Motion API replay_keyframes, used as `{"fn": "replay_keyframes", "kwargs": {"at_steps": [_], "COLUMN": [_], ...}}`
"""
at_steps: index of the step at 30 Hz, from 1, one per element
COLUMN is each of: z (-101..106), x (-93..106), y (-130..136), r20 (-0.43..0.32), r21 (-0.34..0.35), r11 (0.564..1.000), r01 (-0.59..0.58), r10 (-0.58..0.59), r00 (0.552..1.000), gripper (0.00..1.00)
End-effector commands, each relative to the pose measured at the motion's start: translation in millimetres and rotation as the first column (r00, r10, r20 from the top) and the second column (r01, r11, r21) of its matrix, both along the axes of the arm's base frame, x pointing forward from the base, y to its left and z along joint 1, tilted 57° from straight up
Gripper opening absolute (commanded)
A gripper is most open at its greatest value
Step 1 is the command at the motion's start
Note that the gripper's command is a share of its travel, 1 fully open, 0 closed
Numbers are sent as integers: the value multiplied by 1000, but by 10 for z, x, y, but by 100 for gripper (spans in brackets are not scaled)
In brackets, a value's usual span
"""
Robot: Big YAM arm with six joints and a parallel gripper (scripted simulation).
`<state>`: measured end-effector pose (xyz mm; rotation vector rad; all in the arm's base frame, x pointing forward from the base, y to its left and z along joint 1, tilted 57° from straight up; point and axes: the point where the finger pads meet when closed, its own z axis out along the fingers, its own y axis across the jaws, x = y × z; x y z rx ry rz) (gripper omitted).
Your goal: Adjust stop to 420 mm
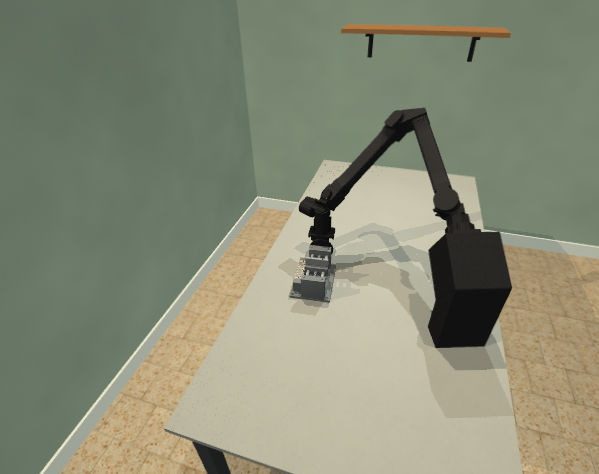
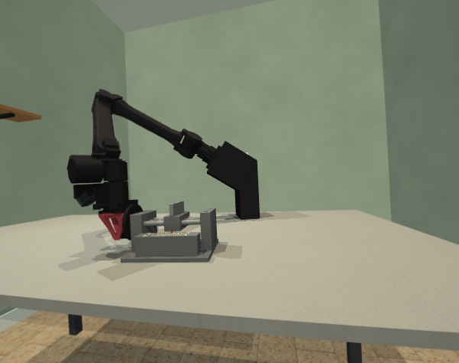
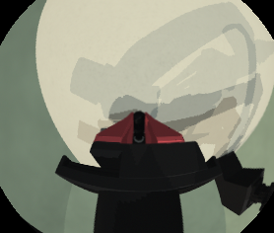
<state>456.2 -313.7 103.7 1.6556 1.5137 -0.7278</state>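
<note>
Exterior view: tool (image 1: pixel 320 235) (image 2: pixel 119 237) (image 3: pixel 139 116) points down, clenched on dark grip of handwheel (image 1: pixel 324 245) (image 2: pixel 129 228). Handwheel sits at 9 o'clock of stop (image 1: pixel 317 261) (image 2: pixel 172 223). Stop rides rods between end plates, above scale block (image 2: pixel 166 245), on desk (image 1: pixel 340 367) (image 2: pixel 299 273) (image 3: pixel 61 39).

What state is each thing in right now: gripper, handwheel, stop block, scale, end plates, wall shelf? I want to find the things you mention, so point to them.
Gripper (image 2: pixel 116 237) (image 3: pixel 139 116): shut on the handwheel's handle.
Handwheel (image 2: pixel 132 210): upright, beside the near-gripper end plate.
Stop block (image 2: pixel 172 223): on the rods, between the end plates, touching neither.
Scale (image 2: pixel 159 234): facing up; numbers unreadable.
End plates (image 2: pixel 139 230) (image 2: pixel 208 228): upright.
Wall shelf (image 1: pixel 425 31) (image 2: pixel 16 111): level, bare.
</note>
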Motion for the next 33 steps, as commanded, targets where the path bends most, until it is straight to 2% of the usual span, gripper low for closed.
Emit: {"fn": "replay_keyframes", "kwargs": {"at_steps": [1, 6, 11, 24, 33], "z": [51, 85, 87, 164, 208], "x": [279, 343, 311, 442, 437], "y": [117, 130, 75, 215, 247], "r20": [22, 27, 27, 29, 31], "r21": [4, -2, -2, -3, 0], "r11": [1000, 999, 1000, 999, 1000], "r01": [-31, -36, -24, -37, -31], "r10": [31, 36, 24, 37, 31], "r00": [999, 999, 999, 999, 999], "gripper": [6, 6, 6, 6, 6]}}
